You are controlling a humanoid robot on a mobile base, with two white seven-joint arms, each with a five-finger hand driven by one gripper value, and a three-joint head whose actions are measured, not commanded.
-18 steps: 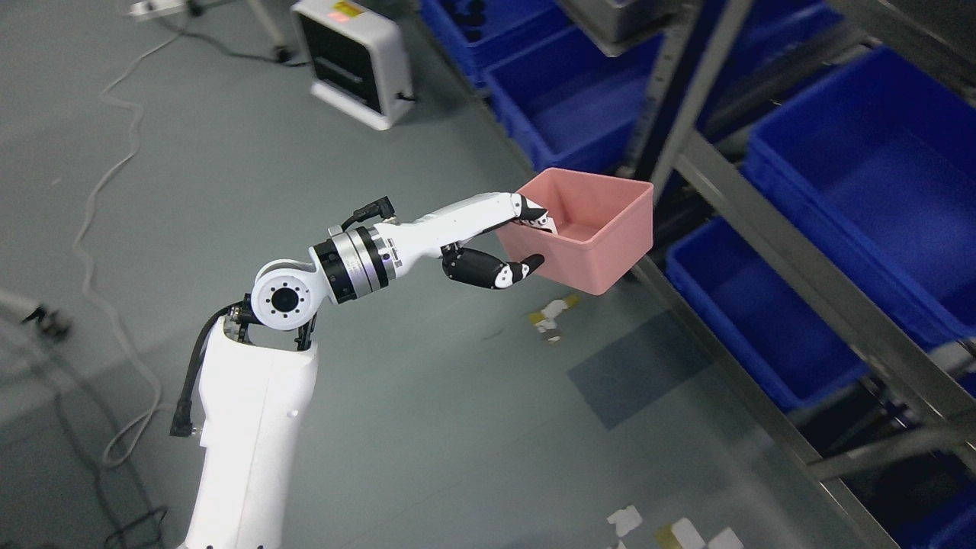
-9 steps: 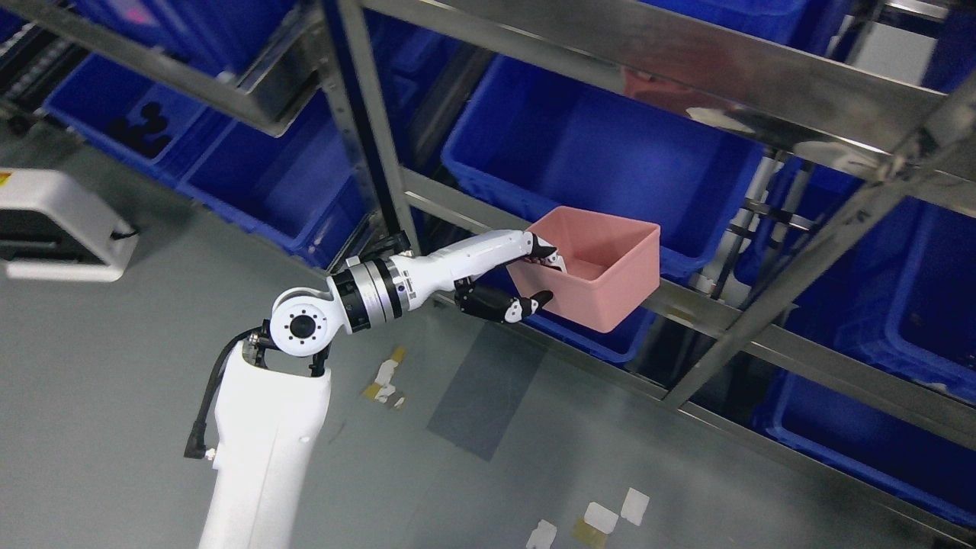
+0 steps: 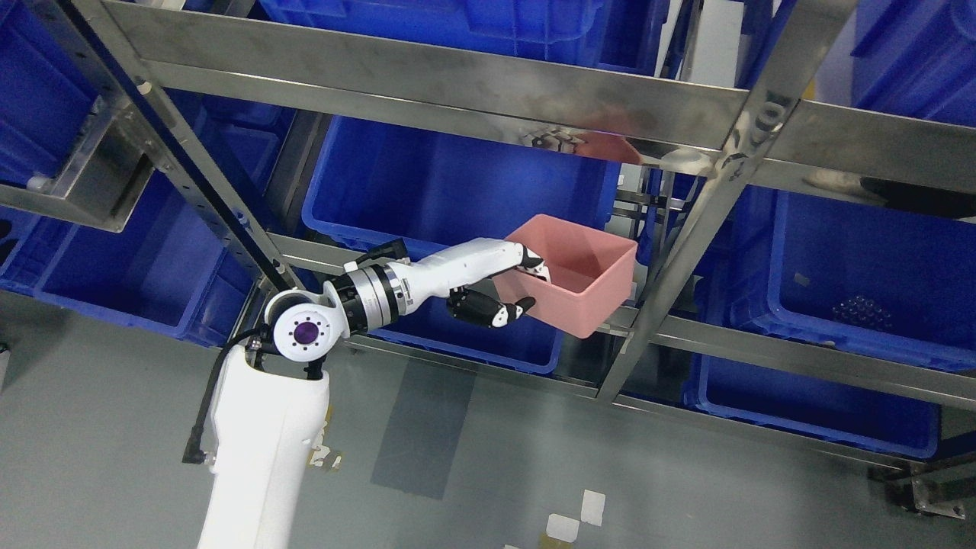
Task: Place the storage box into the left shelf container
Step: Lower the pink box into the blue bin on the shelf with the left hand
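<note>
My left hand [image 3: 512, 288] is shut on the near wall of a pink storage box [image 3: 587, 293], fingers over the rim and thumb against the outside. The box is open-topped, empty and held level in the air. It hangs in front of the steel shelf rail, at the right front corner of a large blue shelf container [image 3: 427, 183] on the middle level. The white left arm rises from the lower left. The right hand is not in view.
A steel rack [image 3: 427, 80] with slanted posts [image 3: 686, 244] fills the view. Blue bins sit at the left [image 3: 114, 259], at the right [image 3: 854, 267] and below [image 3: 808, 396]. The right bin holds small dark items [image 3: 858, 309]. Grey floor with tape patches lies below.
The whole view has swung across the floor onto the shelf, so the camera moved. The hand keeps the same hold on the pink box, which now sits against the middle shelf.
</note>
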